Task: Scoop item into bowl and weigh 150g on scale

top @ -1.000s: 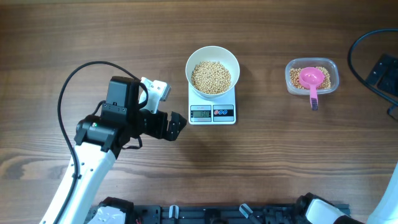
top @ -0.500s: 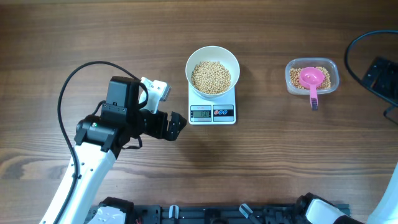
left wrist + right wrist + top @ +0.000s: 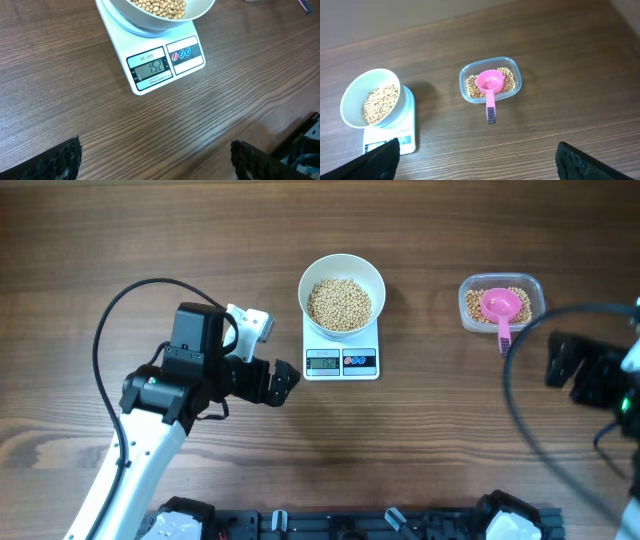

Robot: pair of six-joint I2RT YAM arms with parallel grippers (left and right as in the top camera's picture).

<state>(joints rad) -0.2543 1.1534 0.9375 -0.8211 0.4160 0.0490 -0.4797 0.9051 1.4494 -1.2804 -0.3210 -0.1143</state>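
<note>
The left gripper [image 3: 288,380] hangs over the tabletop [image 3: 420,450] nearest the robot's base. Its jaws are wide apart and empty, and it points right at the scale [image 3: 341,361], just short of the scale's left edge. On the right side, the right gripper [image 3: 558,365] is blurred in the overhead view. Its wrist view shows both fingers [image 3: 380,165] spread wide at the lower corners with nothing between them. It hangs above bare wood on the near side of the container and touches nothing.

The scale sits mid-tabletop, with its display [image 3: 150,69] and 3 round buttons [image 3: 181,54] along the near edge. The display reads 152. The bowl [image 3: 305,288] stands on the scale's platform and overhangs its far edge. It holds the beans [image 3: 339,303] in a level heap below the rim.

To the right, well apart from the scale, a clear container [image 3: 541,304] holds more beans. A pink scoop [image 3: 500,306] rests in it, cup upward, with its handle sticking out over the near wall.
</note>
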